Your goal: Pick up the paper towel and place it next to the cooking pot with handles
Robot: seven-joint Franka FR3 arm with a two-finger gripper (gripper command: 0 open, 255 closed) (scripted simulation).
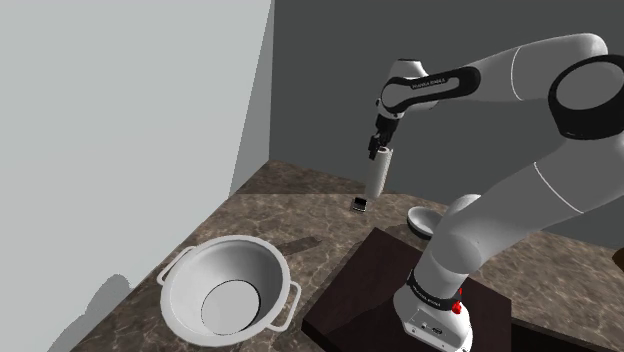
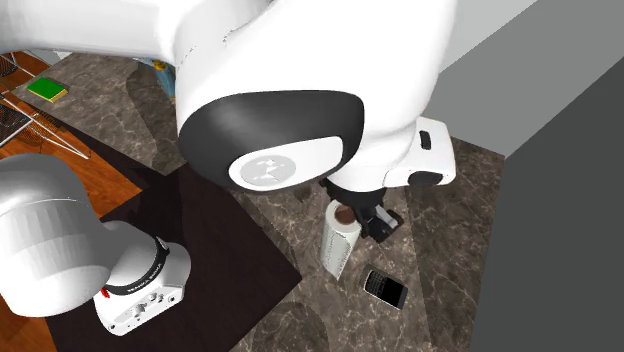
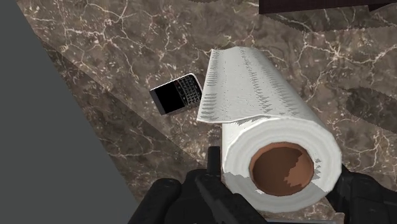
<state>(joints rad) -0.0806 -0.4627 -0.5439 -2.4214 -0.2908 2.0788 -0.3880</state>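
Paper towel (image 1: 378, 172): white roll, brown cardboard core visible at the top end, one loose sheet flapping off its side. Stands near upright, slightly tilted. The top end is clasped between the gripper (image 1: 382, 148) jaws. Its lower end sits low over the brown marbled counter (image 1: 300, 215); whether they touch is unclear.

Cooking pot (image 1: 245, 262): light grey, round, bowl-shaped with a flat bottom and a loop handle on each side. It stands upright and open on the counter, well apart from the roll, toward the shoulder view's lower left.

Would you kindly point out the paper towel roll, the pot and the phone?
paper towel roll (image 3: 254, 92), wrist view, its white side.
pot (image 1: 198, 268), shoulder view, its inner wall.
phone (image 2: 384, 288), second exterior view, its dark face.
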